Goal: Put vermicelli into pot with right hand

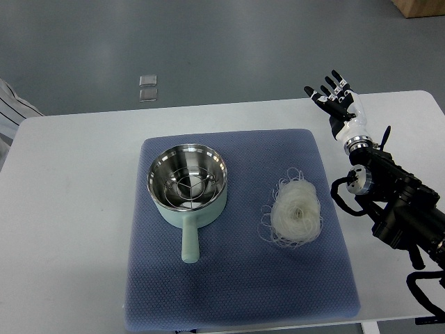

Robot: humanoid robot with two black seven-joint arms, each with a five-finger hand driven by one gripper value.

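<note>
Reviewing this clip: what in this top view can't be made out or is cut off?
- Left arm: not in the top view at all.
- Right arm: its lower part runs off the right and bottom edges; only the right hand, fingers spread and empty, shows fully.
- Pot: the rack inside hides its bottom.
- Vermicelli: single strands too fine to trace.
- Striped cloth: cut by the left edge, unidentifiable.

Right hand (336, 97) raised, fingers spread, palm empty; arm bent.

Vermicelli (295, 214) right of pot (188, 185)
</note>
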